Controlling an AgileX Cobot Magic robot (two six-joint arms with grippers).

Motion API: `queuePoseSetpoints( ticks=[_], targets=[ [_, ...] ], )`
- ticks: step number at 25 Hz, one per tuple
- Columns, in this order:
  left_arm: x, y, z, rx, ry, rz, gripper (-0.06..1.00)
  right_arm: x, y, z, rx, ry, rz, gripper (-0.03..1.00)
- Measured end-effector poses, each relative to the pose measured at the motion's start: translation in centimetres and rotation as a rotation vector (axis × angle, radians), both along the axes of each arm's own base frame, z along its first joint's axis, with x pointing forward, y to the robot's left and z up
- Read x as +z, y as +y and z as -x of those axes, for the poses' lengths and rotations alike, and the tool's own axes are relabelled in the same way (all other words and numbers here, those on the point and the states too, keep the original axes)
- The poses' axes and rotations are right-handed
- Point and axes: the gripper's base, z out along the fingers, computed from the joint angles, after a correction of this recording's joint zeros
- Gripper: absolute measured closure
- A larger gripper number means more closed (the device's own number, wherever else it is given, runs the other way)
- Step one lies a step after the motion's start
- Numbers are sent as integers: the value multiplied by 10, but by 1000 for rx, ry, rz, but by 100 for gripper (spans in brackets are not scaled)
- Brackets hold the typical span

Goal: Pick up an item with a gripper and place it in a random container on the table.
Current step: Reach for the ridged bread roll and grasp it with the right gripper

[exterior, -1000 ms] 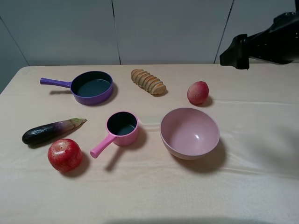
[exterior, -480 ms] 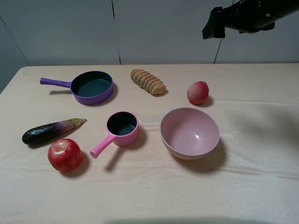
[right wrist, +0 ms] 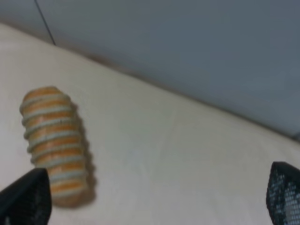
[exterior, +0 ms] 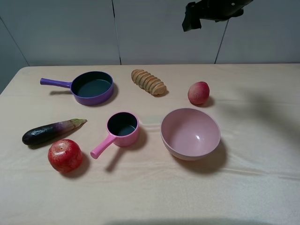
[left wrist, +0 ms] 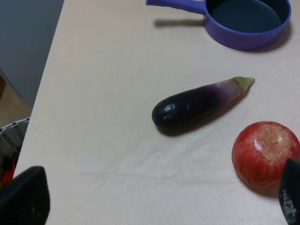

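Observation:
The tan ridged bread roll lies on the table at the back centre. It also shows in the right wrist view. The purple frying pan sits empty at the back left, its handle pointing left. It also shows in the left wrist view. My right gripper hangs high above the table's back edge, right of the roll. In its wrist view it is open and empty. My left gripper is open and empty near the table's left side, out of the exterior view.
A dark eggplant and a red apple lie at the front left. A pink saucepan stands in the middle, a pink bowl to its right. A red fruit sits behind the bowl.
My right arm has swung up and to the left along the back of the scene. Nothing on the table has moved.

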Motion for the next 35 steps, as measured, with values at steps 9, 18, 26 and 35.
queuePoseSetpoints(
  ticks=[9, 18, 26, 35],
  targets=[
    [0, 0, 0, 0, 0, 0, -5, -16, 45, -37, 119, -15, 68, 27],
    [0, 0, 0, 0, 0, 0, -5, -49, 83, -50, 226, -9, 120, 27],
    [0, 0, 0, 0, 0, 0, -5, -73, 103, -47, 272, 21, 139, 27],
    [0, 0, 0, 0, 0, 0, -5, -101, 108, -52, 285, 46, 133, 27]
  ],
)
